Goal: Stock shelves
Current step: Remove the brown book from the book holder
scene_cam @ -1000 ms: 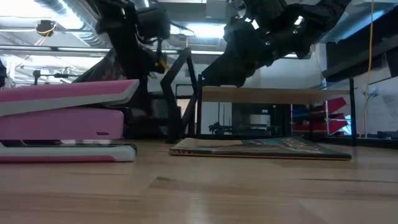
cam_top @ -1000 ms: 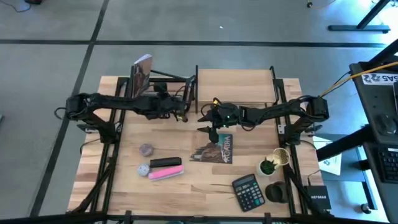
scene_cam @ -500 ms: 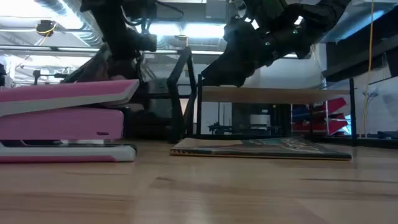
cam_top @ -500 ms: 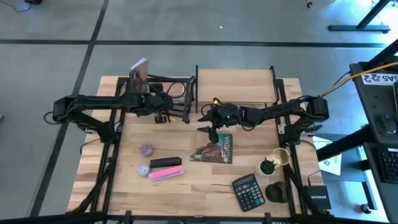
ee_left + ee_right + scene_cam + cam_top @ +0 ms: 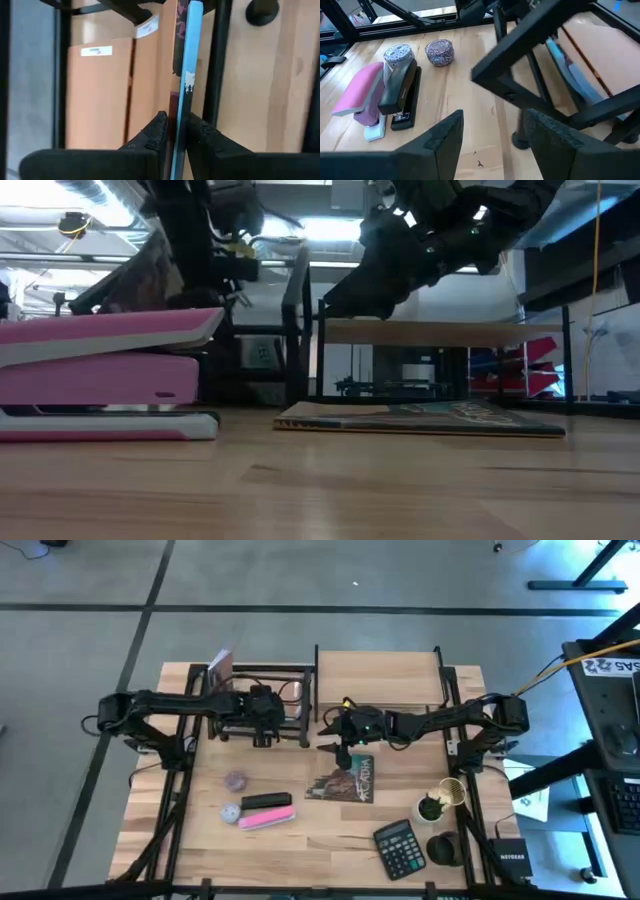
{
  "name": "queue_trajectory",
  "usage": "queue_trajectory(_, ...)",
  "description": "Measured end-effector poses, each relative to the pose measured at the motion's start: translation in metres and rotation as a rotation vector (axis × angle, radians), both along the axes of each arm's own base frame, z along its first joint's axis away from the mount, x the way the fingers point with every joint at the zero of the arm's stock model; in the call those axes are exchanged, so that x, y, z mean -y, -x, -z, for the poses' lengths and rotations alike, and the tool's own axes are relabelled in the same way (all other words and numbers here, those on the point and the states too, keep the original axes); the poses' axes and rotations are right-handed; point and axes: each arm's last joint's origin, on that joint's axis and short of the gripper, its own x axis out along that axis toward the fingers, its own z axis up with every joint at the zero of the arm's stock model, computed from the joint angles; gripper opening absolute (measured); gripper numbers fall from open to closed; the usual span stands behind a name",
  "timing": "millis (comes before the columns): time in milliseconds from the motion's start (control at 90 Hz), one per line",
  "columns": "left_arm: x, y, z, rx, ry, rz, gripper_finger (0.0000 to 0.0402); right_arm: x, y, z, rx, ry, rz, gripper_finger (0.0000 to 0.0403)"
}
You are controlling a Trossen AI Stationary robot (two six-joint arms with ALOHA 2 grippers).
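Note:
My left gripper (image 5: 260, 720) is over the low black rack (image 5: 300, 700) at the table's far left and is shut on a thin book with a blue spine (image 5: 190, 75). The book's top (image 5: 219, 668) shows at the rack's far left corner, and it leans in the low view (image 5: 150, 270). The light wood shelf (image 5: 378, 678) stands to the rack's right. My right gripper (image 5: 336, 736) hangs open in front of the shelf, above a second book (image 5: 346, 780) that lies flat on the table. My left gripper pinches the book at its thin blue spine edge (image 5: 179, 145), one finger (image 5: 155, 132) on each face. The book stands on edge and runs away from the fingers between the rack's black bars. I cannot tell whether its lower edge rests on the rack.
Near the left front lie a pink stapler (image 5: 266, 817), a black stapler (image 5: 266, 800) and two small tins (image 5: 235, 780). At the right front are a calculator (image 5: 400, 848), a small potted plant (image 5: 432, 806) and a black round object (image 5: 445, 850).
My left gripper has gone toward the table's left edge and down with the book. The book, which stood high above the rack's far left corner, now sits lower among the rack's bars.

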Motion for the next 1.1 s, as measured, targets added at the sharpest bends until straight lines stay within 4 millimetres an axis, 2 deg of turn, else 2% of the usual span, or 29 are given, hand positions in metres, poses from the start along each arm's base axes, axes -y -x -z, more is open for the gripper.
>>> queue_trajectory(156, 0.000, -0.002, 0.003, -0.017, 0.015, 0.033, 0.0045, 0.000, 0.000, 0.000, 0.000, 0.000, 0.000, 0.0195)
queue_trajectory(489, 0.000, -0.004, 0.004, 0.003, 0.027, 0.040, 0.0113, 0.000, 0.000, 0.000, 0.000, 0.000, 0.000, 0.0195)
queue_trajectory(789, 0.001, -0.005, 0.003, 0.016, 0.022, 0.028, 0.0117, 0.000, 0.000, 0.000, 0.000, 0.000, 0.000, 0.0195)
queue_trajectory(1100, 0.025, -0.012, 0.002, 0.034, -0.010, 0.086, 0.0117, 0.000, 0.000, 0.000, -0.001, 0.001, 0.000, 0.0195)
